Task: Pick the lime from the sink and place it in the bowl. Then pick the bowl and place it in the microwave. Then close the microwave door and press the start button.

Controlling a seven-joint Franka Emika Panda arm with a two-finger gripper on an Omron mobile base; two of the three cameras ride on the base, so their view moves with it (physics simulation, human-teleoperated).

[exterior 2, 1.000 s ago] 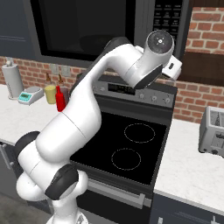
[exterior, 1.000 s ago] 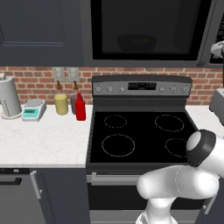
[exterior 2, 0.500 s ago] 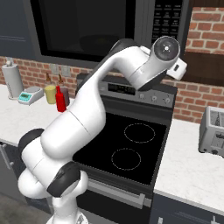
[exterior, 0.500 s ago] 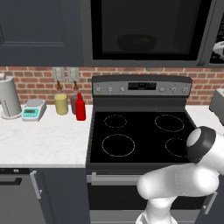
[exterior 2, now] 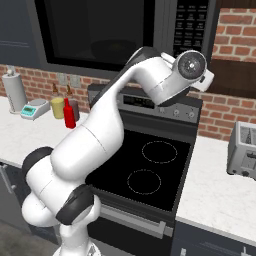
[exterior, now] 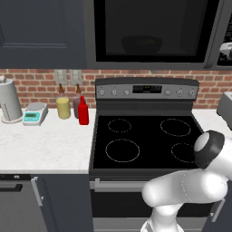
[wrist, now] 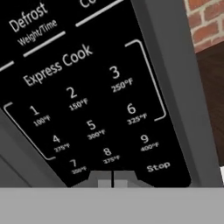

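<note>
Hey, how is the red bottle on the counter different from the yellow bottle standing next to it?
The slim red bottle is narrower and shorter than the yellow bottle. The red bottle tapers to a thin pointed neck, while the yellow bottle is a wide cylinder with a thin brown spout. The red bottle stands nearer the black stove, the yellow bottle farther left. Both stand upright on the white counter by the brick wall.

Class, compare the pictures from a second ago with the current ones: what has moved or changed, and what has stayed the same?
The arm's wrist has swung slightly down and right, closer to the microwave's button panel. The gripper has closed with nothing between its tips, which now sit against the keypad just below the 8. Nothing was picked up or released. The microwave door stays shut with the bowl inside; the stove and counter items are unchanged.
</note>
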